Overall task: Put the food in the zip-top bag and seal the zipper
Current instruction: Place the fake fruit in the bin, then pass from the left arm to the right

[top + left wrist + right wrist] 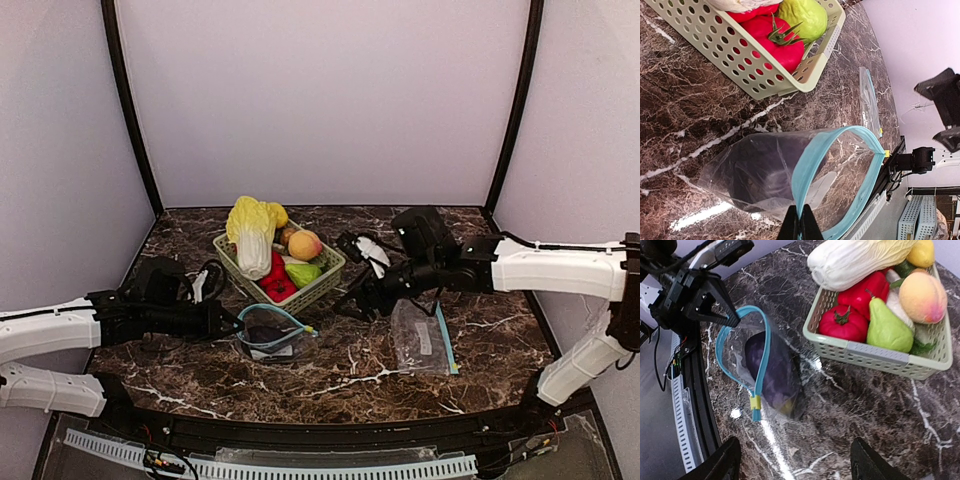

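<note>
- Bagging is partly done: the dark purple eggplant (772,371) lies inside the zip-top bag (268,328), which sits on the marble counter (350,375) just in front of the basket (880,357).
- The orange-yellow peach (922,297) sits toward the back of the basket, beside the red peppers (850,322) and the pale cabbage (855,260). By my reading it has yet to go in.
- The bag's mouth gapes wide and its blue zipper rim (807,167) forms an open loop, so the sealing is not yet done.
- My left end effector (800,222) is clamped shut on the near edge of that rim, propping the mouth up and open toward the basket.
- My right end effector (795,467) hovers above the counter with its fingers spread and nothing between them.
- From there the bag is off to one side and the basket to the other, both near. The peach is farther off, toward the basket's back.
- A second, flat bag (420,335) lies on the counter below my right arm.
</note>
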You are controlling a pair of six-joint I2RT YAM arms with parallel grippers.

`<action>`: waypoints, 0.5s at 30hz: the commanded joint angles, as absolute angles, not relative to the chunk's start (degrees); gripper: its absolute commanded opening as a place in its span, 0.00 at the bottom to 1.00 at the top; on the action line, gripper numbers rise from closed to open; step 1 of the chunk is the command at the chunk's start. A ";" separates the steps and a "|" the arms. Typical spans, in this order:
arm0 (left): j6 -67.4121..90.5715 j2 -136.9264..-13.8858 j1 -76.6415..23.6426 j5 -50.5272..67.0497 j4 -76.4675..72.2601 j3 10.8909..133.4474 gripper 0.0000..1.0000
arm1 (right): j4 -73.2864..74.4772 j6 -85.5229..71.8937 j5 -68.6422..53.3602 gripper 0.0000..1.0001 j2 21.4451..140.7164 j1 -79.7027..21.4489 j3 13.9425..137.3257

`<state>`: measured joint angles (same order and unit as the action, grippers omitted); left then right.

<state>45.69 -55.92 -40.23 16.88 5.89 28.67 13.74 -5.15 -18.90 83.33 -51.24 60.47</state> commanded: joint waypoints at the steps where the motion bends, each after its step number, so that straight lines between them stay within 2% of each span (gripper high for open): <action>1: 45.66 -56.18 -39.99 17.01 6.59 29.43 0.01 | 10.12 -7.66 -19.52 0.69 83.51 -55.48 55.99; 9: 45.88 -55.79 -39.99 17.04 6.95 29.38 0.01 | 9.65 -7.48 -14.99 0.50 89.18 -61.16 57.47; 15: 46.01 -55.29 -39.96 16.92 7.20 29.13 0.01 | 9.58 -6.34 -13.21 0.45 91.90 -62.30 59.79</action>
